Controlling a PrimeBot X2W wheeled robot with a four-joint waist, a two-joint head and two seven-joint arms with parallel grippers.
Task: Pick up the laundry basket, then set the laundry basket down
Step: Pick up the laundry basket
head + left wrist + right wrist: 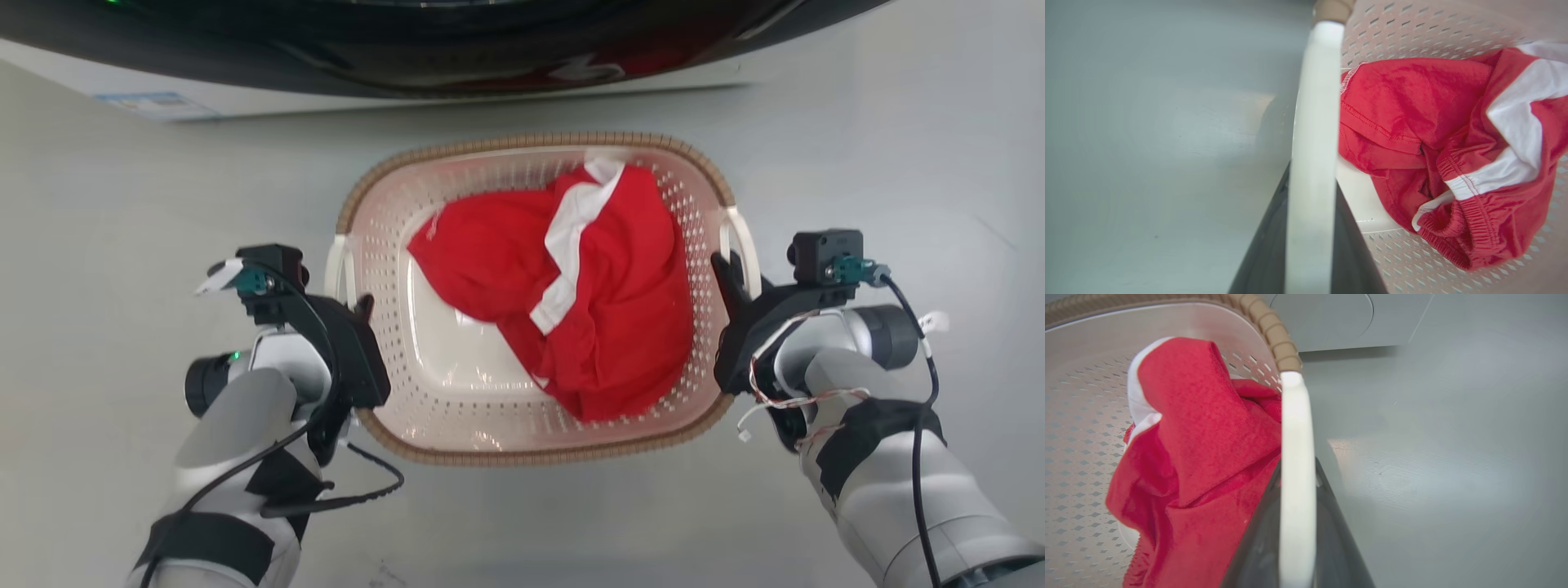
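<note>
Laundry basket (531, 457), rounded cream-pink perforated plastic with a brown woven-look rim, is over the grey floor (122, 245) near its far edge, by the white washing machine (269, 96), and holds a crumpled red-and-white garment (604, 310). It is likely light, stiff and a little slippery. The white side handles (747, 241) are the place to hold, and the left gripper's (359, 314) jaws are clamped on one, the right gripper's (727, 278) on the other.

Cream-pink perforated laundry basket (384, 273), brown woven-look rim (522, 140), white handles (334, 269), red garment (490, 253) with white stripe
</note>
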